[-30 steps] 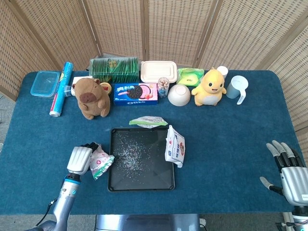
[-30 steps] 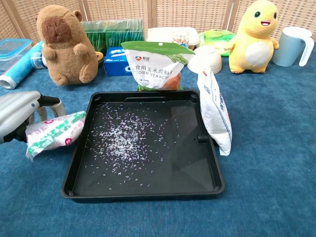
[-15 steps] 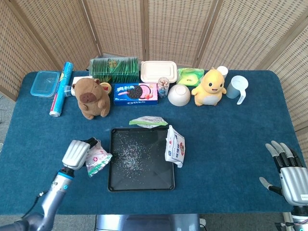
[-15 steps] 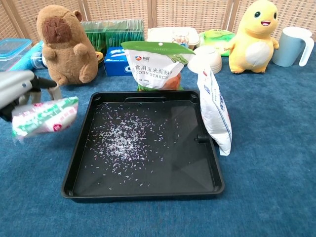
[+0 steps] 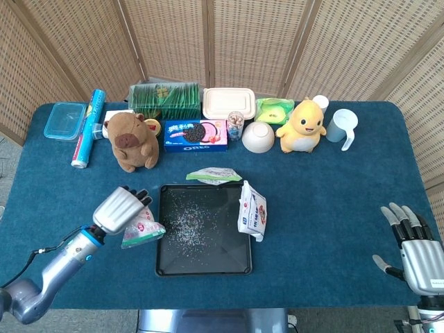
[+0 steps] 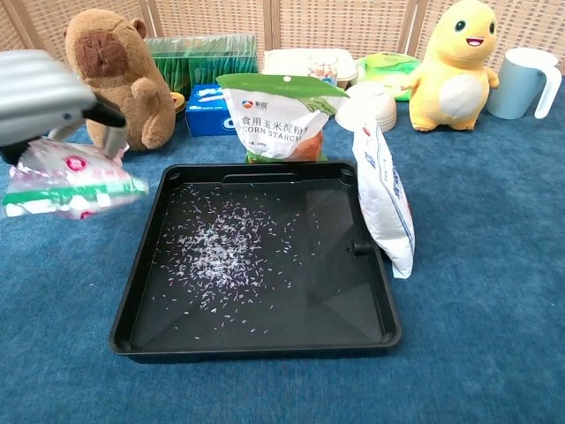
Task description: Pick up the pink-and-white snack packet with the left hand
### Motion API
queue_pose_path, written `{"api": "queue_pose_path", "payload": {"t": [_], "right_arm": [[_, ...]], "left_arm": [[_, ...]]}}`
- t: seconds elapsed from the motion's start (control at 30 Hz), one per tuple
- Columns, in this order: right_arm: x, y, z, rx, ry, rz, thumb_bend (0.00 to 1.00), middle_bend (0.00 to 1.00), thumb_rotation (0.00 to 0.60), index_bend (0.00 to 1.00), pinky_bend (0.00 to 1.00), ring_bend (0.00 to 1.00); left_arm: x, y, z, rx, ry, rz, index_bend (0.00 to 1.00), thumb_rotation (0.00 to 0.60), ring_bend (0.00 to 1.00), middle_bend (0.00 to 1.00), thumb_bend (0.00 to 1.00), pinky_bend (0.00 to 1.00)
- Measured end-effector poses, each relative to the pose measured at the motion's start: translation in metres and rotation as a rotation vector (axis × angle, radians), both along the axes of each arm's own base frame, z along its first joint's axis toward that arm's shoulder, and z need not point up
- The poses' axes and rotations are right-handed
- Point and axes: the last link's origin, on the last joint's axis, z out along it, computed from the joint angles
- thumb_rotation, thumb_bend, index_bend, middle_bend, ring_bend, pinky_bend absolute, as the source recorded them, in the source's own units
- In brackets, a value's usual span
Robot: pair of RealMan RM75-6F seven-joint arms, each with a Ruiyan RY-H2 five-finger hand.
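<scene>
Here, left hand [image 5: 119,209] fingers [image 5: 141,200] clasp the pink-and-white snack packet [image 6: 66,179], apparently lifted beside the black tray [image 6: 141,265]; right hand [image 5: 414,244] fingers spread, empty.

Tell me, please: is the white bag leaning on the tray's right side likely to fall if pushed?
Probably yes. The white bag stands tall on a narrow base, only leaning against the black tray. It looks soft and creased, so it would likely sag rather than slide stiffly.

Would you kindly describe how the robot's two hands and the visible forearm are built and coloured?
The left hand has a ribbed silver-grey back and black fingers. Its forearm is smooth grey metal with a blue wrist ring and a thin black cable alongside. The right hand is likewise silver-grey, with dark fingers tipped in light grey.
</scene>
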Motion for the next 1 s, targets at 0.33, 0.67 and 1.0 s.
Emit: {"api": "queue_pose_path", "payload": {"t": [0.33, 0.67, 1.0], "right_arm": [[-0.002, -0.002, 0.0, 0.0, 0.004, -0.009, 0.0, 0.05, 0.6, 0.03, 0.09, 0.07], [-0.004, -0.003, -0.002, 0.003, 0.017, -0.018, 0.0, 0.05, 0.6, 0.03, 0.09, 0.07], [-0.003, -0.002, -0.001, -0.003, 0.014, -0.016, 0.0, 0.05, 0.6, 0.03, 0.09, 0.07]], "left_arm": [[0.034, 0.009, -0.004, -0.033, 0.289, -0.105, 0.9, 0.6, 0.68, 0.72, 0.51, 0.67], [0.056, 0.016, -0.005, -0.019, 0.388, -0.097, 0.94, 0.6, 0.68, 0.72, 0.57, 0.64], [0.077, 0.02, -0.006, 0.11, 0.65, -0.256, 0.94, 0.6, 0.65, 0.72, 0.58, 0.63]]}}
